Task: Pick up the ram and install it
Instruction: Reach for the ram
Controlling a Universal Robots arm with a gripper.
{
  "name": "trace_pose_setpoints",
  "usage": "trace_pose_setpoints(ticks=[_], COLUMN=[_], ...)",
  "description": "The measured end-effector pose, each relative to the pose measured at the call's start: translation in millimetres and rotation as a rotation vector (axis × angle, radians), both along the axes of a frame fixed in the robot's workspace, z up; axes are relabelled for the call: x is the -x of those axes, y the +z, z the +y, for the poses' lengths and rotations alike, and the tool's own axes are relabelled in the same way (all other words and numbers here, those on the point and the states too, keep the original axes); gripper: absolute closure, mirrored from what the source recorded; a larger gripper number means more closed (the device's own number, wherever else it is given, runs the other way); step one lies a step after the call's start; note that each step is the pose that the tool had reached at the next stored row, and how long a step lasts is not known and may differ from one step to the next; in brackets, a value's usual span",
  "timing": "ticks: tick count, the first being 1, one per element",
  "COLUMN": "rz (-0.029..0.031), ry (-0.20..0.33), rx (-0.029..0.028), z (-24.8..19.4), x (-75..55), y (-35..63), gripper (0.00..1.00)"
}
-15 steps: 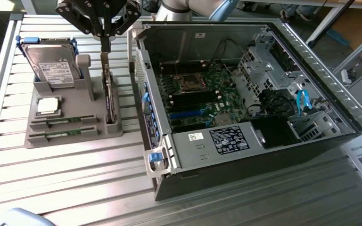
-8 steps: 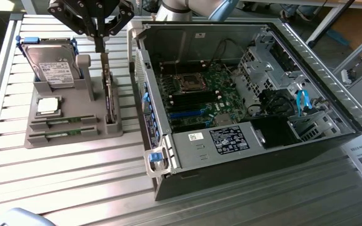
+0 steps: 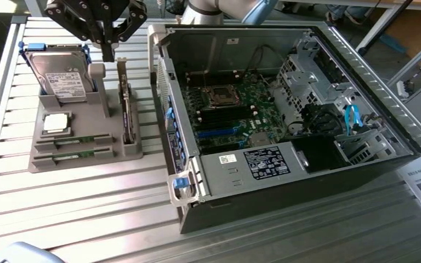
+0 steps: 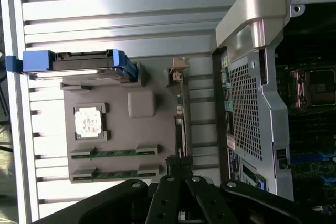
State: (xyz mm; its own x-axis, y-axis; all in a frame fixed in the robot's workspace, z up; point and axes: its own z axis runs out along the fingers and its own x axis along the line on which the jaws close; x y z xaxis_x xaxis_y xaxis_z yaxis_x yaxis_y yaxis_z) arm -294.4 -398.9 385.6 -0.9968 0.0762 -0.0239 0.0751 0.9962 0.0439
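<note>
Two green ram sticks (image 3: pixel 72 143) (image 3: pixel 68 159) lie side by side in slots at the near end of a grey holder tray (image 3: pixel 101 150). The wrist view shows them as two thin green strips (image 4: pixel 114 153) (image 4: pixel 114 172). My black gripper (image 3: pixel 108 50) hangs above the far end of the tray, between the hard drive and the upright card, well clear of the ram. Its fingers are pressed together with nothing between them, as the wrist view (image 4: pixel 181 163) also shows.
The tray also carries a silver hard drive (image 3: pixel 61 76) in a blue bracket, a square processor chip (image 3: pixel 55 123) and an upright dark expansion card (image 3: pixel 126 109). The open computer case (image 3: pixel 357 71) lies to the exterior view's right, its motherboard (image 3: pixel 225 109) exposed. Everything sits on a slatted metal table (image 3: pixel 86 208).
</note>
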Motion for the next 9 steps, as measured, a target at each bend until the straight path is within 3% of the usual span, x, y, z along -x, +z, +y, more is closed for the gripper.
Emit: trace_pose_setpoints(ticks=[9], rz=[0.0001], ry=[0.0], rx=[0.0001], z=[0.0], x=[14.0], y=[-0.7], gripper=[0.9])
